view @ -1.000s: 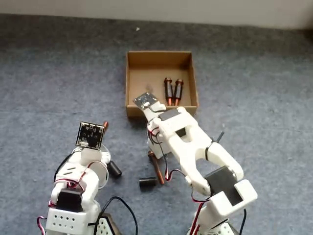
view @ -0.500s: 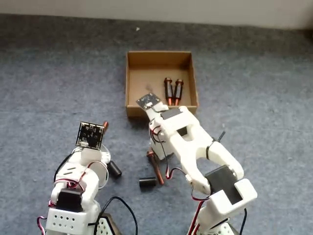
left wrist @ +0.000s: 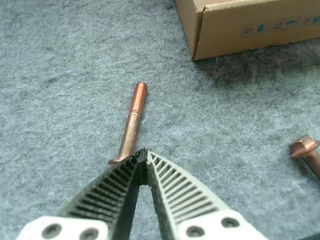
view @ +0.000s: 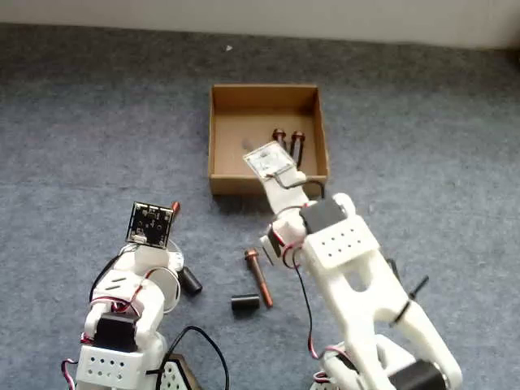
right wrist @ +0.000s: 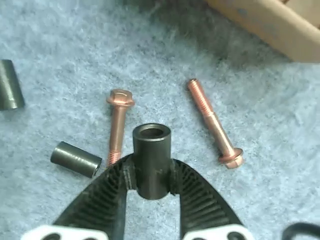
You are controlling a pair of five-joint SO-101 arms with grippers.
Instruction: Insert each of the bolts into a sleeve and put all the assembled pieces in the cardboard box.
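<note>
Copper bolt [left wrist: 132,125] lies on the grey carpet [view: 97,122], its head just beside the tips of the left gripper [left wrist: 146,156], whose jaws are closed on nothing. The right gripper [right wrist: 151,169] clamps a black sleeve [right wrist: 151,147], with a second bolt [right wrist: 118,125] and a spare sleeve [right wrist: 76,159] on the carpet beyond. Two assembled pieces [view: 288,140] rest in the cardboard box [view: 264,93], near its right wall.
</note>
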